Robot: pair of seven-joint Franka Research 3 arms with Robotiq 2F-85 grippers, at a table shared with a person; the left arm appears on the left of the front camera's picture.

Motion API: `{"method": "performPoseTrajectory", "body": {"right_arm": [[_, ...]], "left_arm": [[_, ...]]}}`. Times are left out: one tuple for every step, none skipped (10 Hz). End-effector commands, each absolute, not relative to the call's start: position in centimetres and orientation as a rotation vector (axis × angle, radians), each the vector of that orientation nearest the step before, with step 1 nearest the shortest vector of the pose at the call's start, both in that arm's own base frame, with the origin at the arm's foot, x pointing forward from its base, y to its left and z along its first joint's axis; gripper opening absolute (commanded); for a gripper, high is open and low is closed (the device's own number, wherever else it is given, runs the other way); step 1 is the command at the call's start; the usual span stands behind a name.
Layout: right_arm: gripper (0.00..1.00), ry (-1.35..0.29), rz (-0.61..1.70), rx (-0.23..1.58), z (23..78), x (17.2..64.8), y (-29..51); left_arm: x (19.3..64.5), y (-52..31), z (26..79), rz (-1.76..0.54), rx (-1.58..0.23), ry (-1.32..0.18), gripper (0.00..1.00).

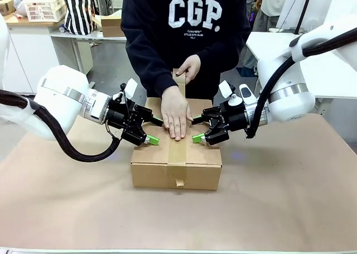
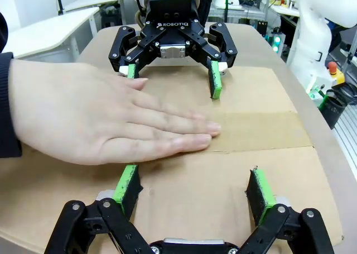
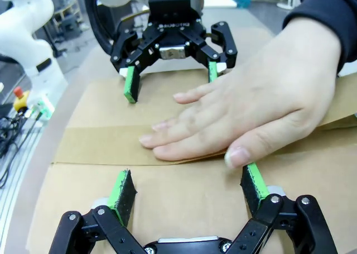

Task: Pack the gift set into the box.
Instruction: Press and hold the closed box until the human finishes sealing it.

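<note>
Box (image 1: pixel 175 159) at mid-tabletop (image 1: pixel 279 209), flaps folded shut, brown tape (image 1: pixel 179 153) running along the centre seam and over the near side. Gift set presumably inside; cannot be confirmed, lid closed. Left gripper (image 1: pixel 151 138) at the box's left top edge, fingers spread, green pads pressed down on the left flap, gripping nothing. Right gripper (image 1: pixel 197 137) mirrored at the right top edge, fingers likewise spread, holding down the right flap. Person's hand (image 1: pixel 176 117) flat on the seam between both grippers, second hand (image 1: pixel 188 68) pulling tape at the far edge.

Risks: fingers just beside the flat hand on both sides, so any inward slide could pinch or strike it. Early lift of either gripper likely to let a flap spring and wrinkle the tape. Excess downward push liable to cave the lid.

Clearance: no free room over the seam. Open tabletop left, right and toward the near edge; outward and upward retreat unobstructed.
</note>
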State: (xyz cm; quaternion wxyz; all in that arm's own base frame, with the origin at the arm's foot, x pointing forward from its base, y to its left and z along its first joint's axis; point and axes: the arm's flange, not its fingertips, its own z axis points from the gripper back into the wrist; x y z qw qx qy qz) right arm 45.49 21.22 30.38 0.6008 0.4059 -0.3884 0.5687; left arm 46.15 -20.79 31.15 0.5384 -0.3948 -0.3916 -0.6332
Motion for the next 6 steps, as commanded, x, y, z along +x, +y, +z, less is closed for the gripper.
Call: {"method": "performPoseTrajectory", "body": {"right_arm": [[1.00, -0.896, 1.318, 0.937, 30.19, 45.41, 21.21], [1.00, -0.896, 1.318, 0.937, 30.19, 45.41, 21.21], [1.00, -0.896, 1.318, 0.937, 30.19, 45.41, 21.21], [1.00, -0.896, 1.318, 0.937, 30.19, 45.41, 21.21], [1.00, -0.896, 1.318, 0.937, 30.19, 45.41, 21.21], [1.00, -0.896, 1.318, 0.937, 30.19, 45.41, 21.21]], "left_arm": [[46.06, -20.82, 31.03, -1.501, -0.940, -0.930, 1.00], [46.06, -20.82, 31.03, -1.501, -0.940, -0.930, 1.00], [46.06, -20.82, 31.03, -1.501, -0.940, -0.930, 1.00], [46.06, -20.82, 31.03, -1.501, -0.940, -0.930, 1.00], [46.06, -20.82, 31.03, -1.501, -0.940, -0.930, 1.00], [46.06, -20.82, 31.03, -1.501, -0.940, -0.930, 1.00]]}}
